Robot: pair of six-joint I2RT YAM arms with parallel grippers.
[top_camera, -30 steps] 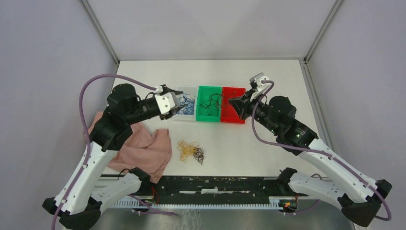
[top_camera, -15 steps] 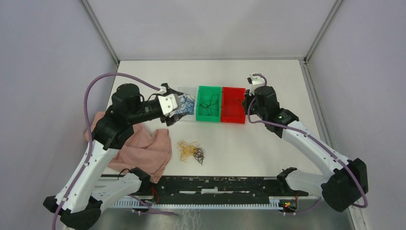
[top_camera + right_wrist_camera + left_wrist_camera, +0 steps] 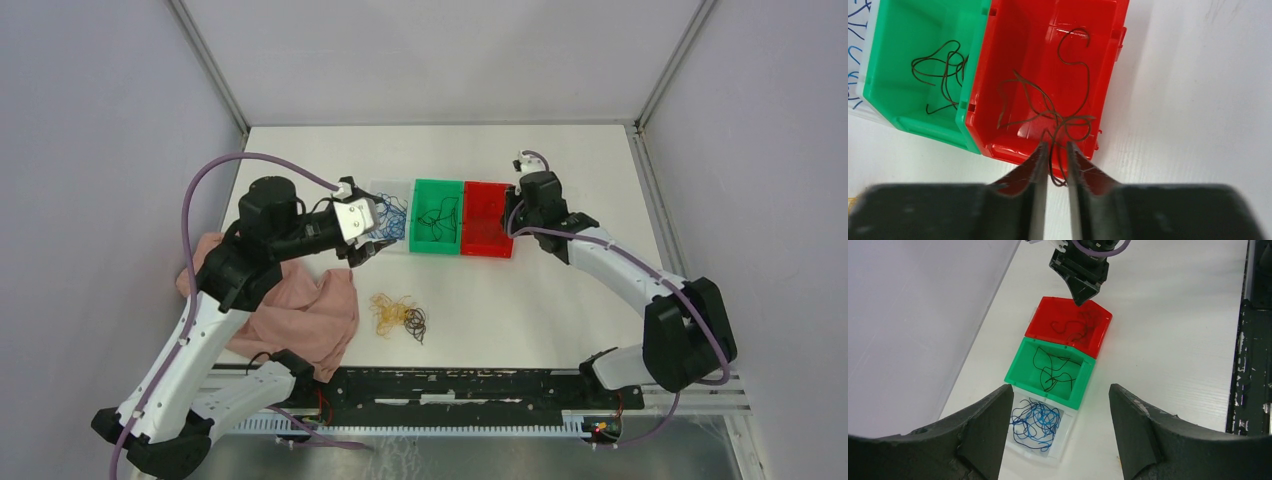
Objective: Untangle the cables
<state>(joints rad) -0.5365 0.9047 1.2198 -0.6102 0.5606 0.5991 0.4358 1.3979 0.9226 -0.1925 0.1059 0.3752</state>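
A tangle of yellow-orange and dark brown cables (image 3: 398, 315) lies on the table in front of three bins. Blue cables (image 3: 1035, 420) lie in the clear bin (image 3: 392, 245), dark ones (image 3: 1053, 370) in the green bin (image 3: 437, 245), and brown ones (image 3: 1048, 107) in the red bin (image 3: 1013, 60). My left gripper (image 3: 1061, 390) is wide open and empty, hovering at the clear bin's near-left corner (image 3: 372, 232). My right gripper (image 3: 1056, 145) sits over the red bin's right end (image 3: 513, 215). Its jaws are slightly parted, and a loose brown cable loop (image 3: 1058, 172) hangs in the gap.
A crumpled pink cloth (image 3: 300, 310) lies at the near left, under the left arm. A black rail (image 3: 450, 385) runs along the table's near edge. Grey walls close in the back and both sides.
My right arm has swung down, bringing its gripper over the red bin, and its jaws went from shut to slightly parted. My left jaws opened wider and came down a little toward the clear bin.
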